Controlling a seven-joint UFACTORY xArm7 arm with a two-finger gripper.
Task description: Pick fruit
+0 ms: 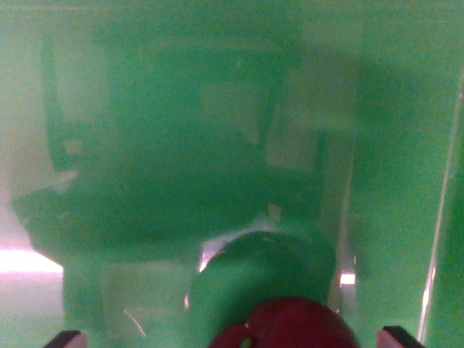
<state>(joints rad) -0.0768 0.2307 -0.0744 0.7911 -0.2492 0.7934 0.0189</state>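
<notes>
**Green haze over everything, dark red fruit low between the fingertips**

Green-tinted, glossy surface [391, 145] across the whole wrist view, blurred and washed out. Mirrored in it, a broad dark reflection [181, 145] over the centre and the wrist view's left, shape too smeared to make out. Pale vertical streak [441, 217] down the wrist view's right side, perhaps an edge or seam; cannot tell which. Bright pinkish-white glare patch [25, 261] at the left edge, low down.

Below centre, a rounded dark green shape [261, 268], either a shadow or a reflection; not clear which. Touching its lower part in the picture, a dark red fruit [301, 325], rounded, cut off by the bottom edge, kind impossible to tell through the blur.

Smallest of all, two dark fingertips [64, 338] of the gripper [232, 339] peeking in at the bottom corners, well apart, one on each side of the fruit. Spread wide, nothing pinched between them, clear gaps on both sides of the fruit. Whether the fruit rests on the surface or sits above it: cannot tell.
</notes>
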